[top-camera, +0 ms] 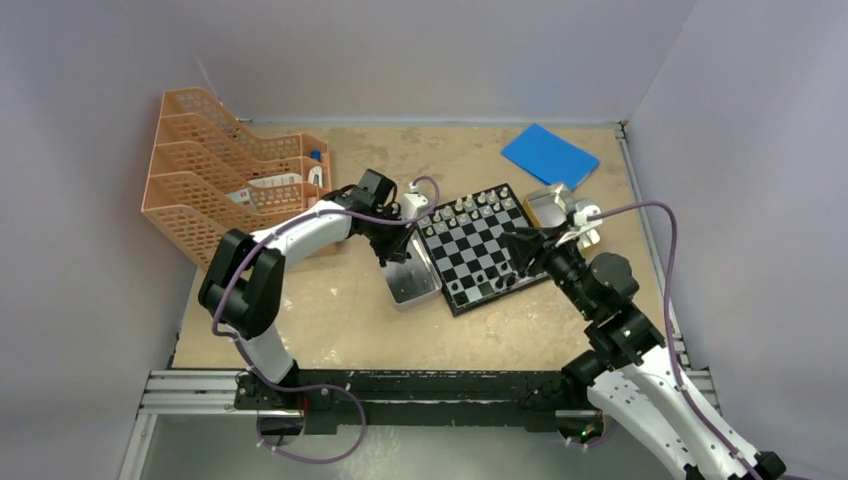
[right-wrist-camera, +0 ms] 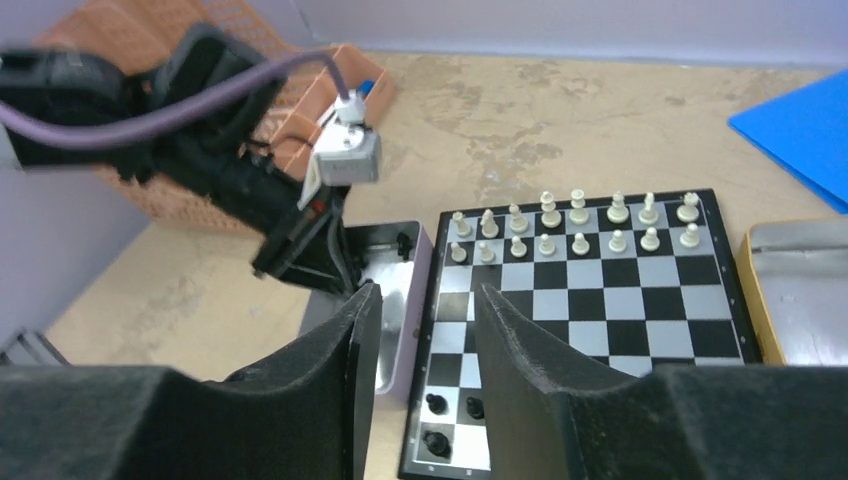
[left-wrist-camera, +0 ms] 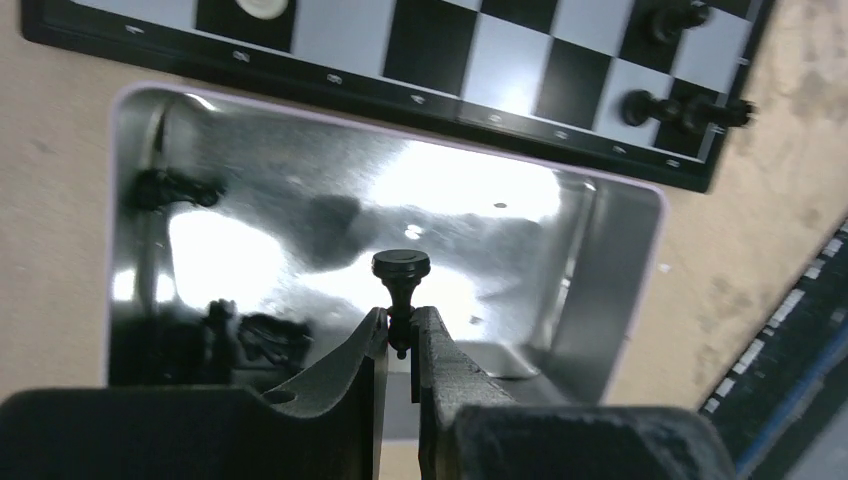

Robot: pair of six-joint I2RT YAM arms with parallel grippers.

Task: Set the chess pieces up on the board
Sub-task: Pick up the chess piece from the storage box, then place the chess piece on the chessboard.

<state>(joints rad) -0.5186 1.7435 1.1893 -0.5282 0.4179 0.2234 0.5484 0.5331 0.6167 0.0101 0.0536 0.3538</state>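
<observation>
- One orange rack [top-camera: 235, 175] is seen at the far left of the table; what lies in its tiers cannot be made out from above.
- To its right, the left gripper [left-wrist-camera: 400, 325] is clamped on the stem of a black pawn [left-wrist-camera: 401, 266], which is held over the inside of the silver tin [left-wrist-camera: 620, 290].
- The pawn's foot is clear of the tin floor, in plain view beyond the fingertips.
- Loose black pieces [left-wrist-camera: 170, 187] are made out in the left part of the tin, but they are blurred by glare and reflections and their kinds cannot be told.
- The tin is set just beside the left edge of the board [top-camera: 478, 250].
- White pieces [right-wrist-camera: 570, 225] are ranged in two rows along the board's far side.
- A few black pieces [right-wrist-camera: 436, 404] are seen at its near left corner, partly cut off by the bottom of the right wrist view.
- The right gripper [right-wrist-camera: 425, 300] is held above the near part of the board, its fingers apart with nothing between them.
- A second tin [top-camera: 545, 205] is placed just beside the board's right edge; it is partly covered by the right wrist, and its contents cannot be told.
- A blue pad [top-camera: 550, 155] is laid flat at the far right.
</observation>
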